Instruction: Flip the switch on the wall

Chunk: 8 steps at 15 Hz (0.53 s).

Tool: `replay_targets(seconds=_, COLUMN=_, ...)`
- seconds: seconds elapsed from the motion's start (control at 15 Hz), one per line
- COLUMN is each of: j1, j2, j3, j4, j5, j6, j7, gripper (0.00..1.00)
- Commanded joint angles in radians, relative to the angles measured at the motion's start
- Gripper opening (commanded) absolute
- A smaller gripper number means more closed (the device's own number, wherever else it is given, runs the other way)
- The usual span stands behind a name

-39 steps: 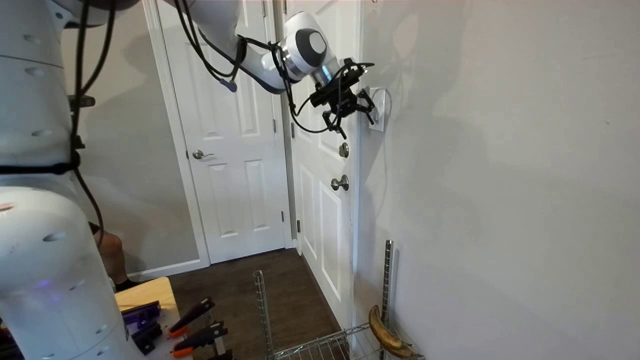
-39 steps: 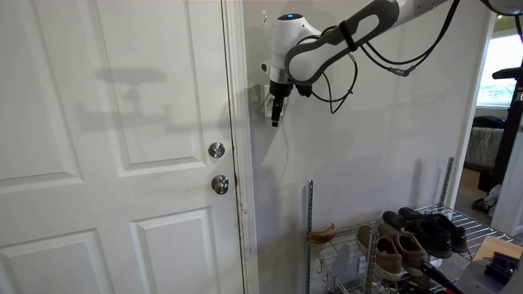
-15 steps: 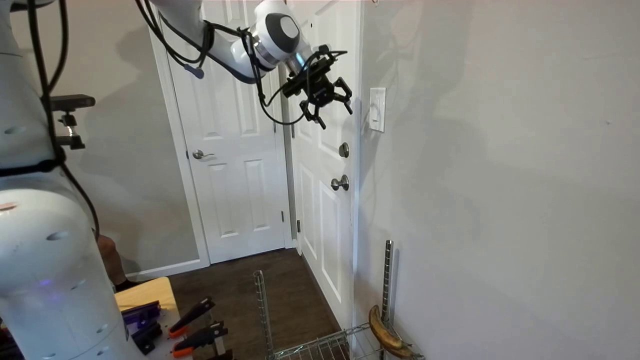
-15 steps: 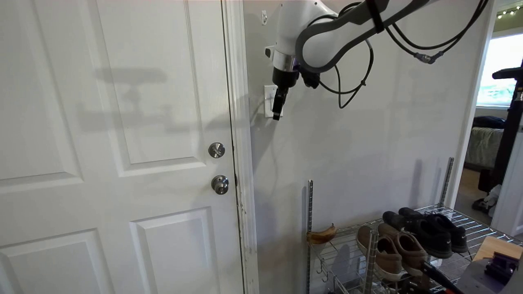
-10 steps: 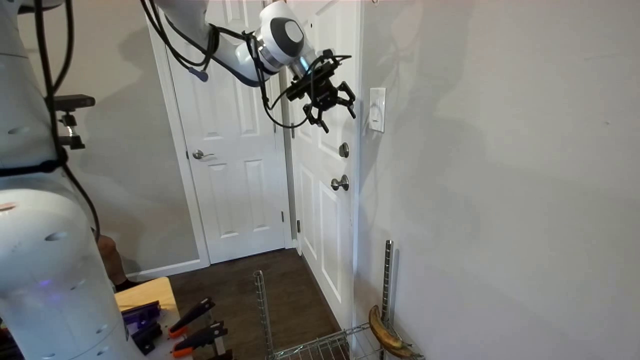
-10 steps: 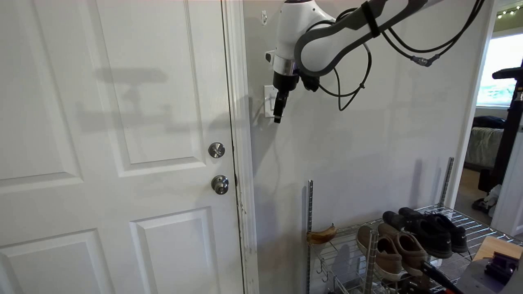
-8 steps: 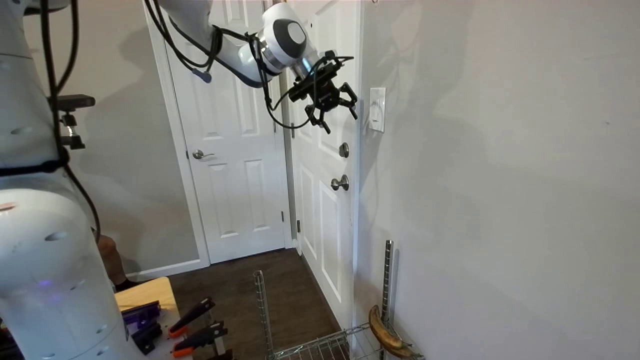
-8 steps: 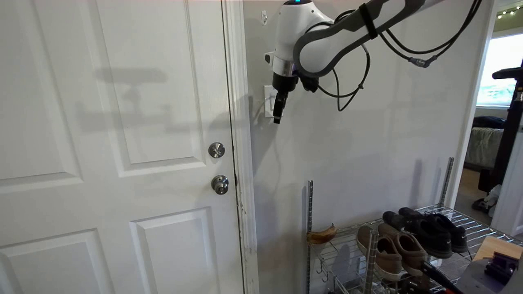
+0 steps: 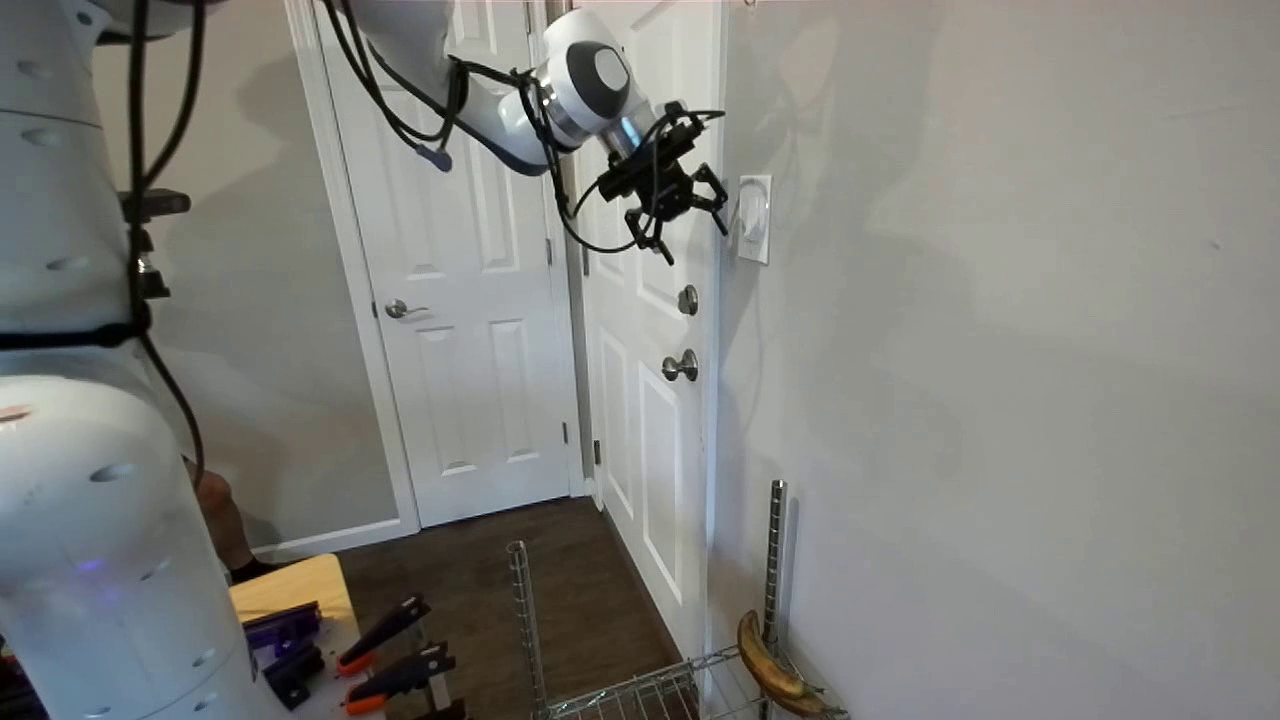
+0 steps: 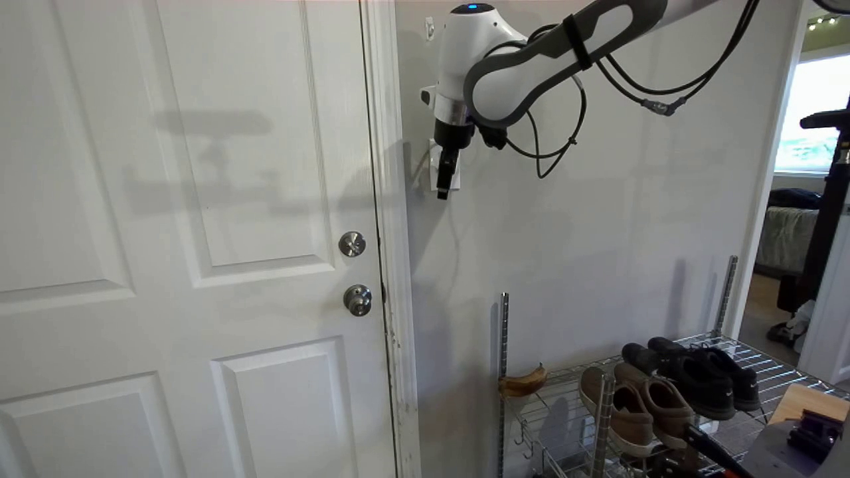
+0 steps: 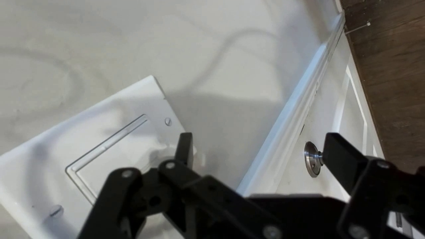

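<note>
The switch [image 9: 754,220] is a white upright plate with a flat rocker on the light grey wall [image 9: 1000,350], beside the door frame. In an exterior view the switch [image 10: 433,169] is partly hidden behind my gripper [image 10: 442,194]. In the wrist view the switch plate [image 11: 99,139] fills the lower left, tilted, with a shadow across it. My gripper [image 9: 697,246] is open and empty, its fingers wide apart. One finger overlaps the plate's corner in the wrist view [image 11: 259,142], but in an exterior view a small gap separates it from the plate. Which way the rocker is tipped cannot be told.
A white door [image 10: 232,299] with a round knob [image 9: 680,366] and deadbolt [image 9: 688,300] stands beside the switch. Below is a wire rack [image 9: 640,690] with bananas [image 9: 775,668] and shoes [image 10: 637,411]. Clamps [image 9: 400,672] lie near the robot base. A person's leg [image 9: 225,515] shows behind.
My gripper was in front of the switch 2.6 s ago, then drew back and up. Over the last second it has come back toward the wall and the switch. It stays open.
</note>
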Motion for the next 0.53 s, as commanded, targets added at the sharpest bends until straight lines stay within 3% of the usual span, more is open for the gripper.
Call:
replay_targets(seconds=0.0, j1=-0.012, j2=0.015, j3=-0.003, j4=0.023, j5=0.009, j6=-0.002, j7=-0.054, gripper=1.00)
replay_targets(seconds=0.47, j1=-0.020, j2=0.050, j3=-0.016, j4=0.061, j5=-0.004, j6=-0.003, j7=-0.095, gripper=1.00)
